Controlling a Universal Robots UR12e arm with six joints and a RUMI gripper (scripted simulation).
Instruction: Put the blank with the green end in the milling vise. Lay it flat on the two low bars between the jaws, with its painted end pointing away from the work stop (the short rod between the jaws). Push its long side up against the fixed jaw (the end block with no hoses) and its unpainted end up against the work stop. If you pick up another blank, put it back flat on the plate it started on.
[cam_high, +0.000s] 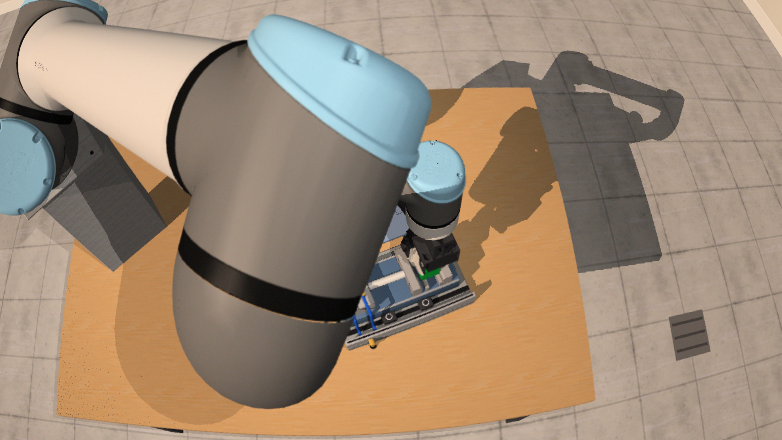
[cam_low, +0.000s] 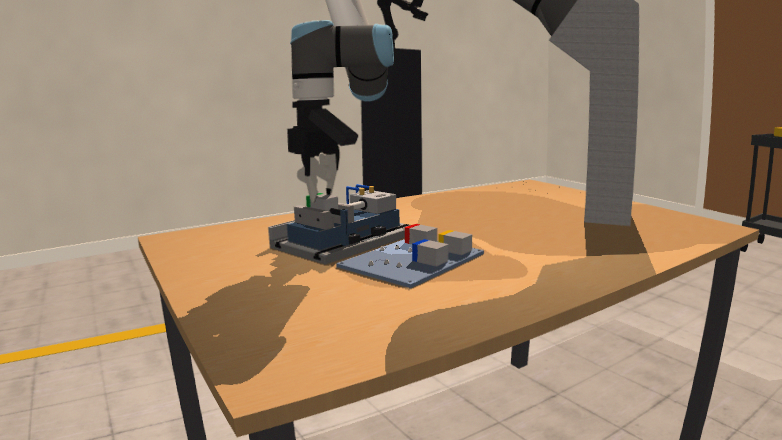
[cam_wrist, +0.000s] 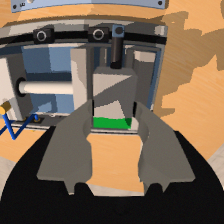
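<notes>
Here, in the top view, the big arm hides most of the table (cam_high: 519, 339), but beside it the gripper (cam_high: 432, 268) stands over the milling vise (cam_high: 437, 306), and a small green patch shows just under the black gripper body; this is the painted end of the green-ended blank (cam_high: 433, 271), which is down between the vise blocks. In the exterior view, the gripper (cam_low: 317, 191) points straight down onto the vise (cam_low: 328, 229), and a bit of green (cam_low: 307, 200) is visible at its tips; on the blue plate (cam_low: 382, 268) just beside the vise, three other blanks wait, with a red (cam_low: 411, 232), a blue (cam_low: 415, 252) and a yellow (cam_low: 444, 233) end. In the wrist view, the two grey fingers are pinching the blank (cam_wrist: 114, 95) by its long sides near the green end (cam_wrist: 112, 123); the grey unpainted end points toward the dark short rod, the work stop (cam_wrist: 116, 50), and appears to touch it or nearly so, though I cannot tell for sure. To finish this step well, I think the arm should keep the blank level on the low bars, press it gently along its length to the stop and sideways against the fixed jaw, and only then release, lifting straight up so that the fingers do not drag the blank away.
</notes>
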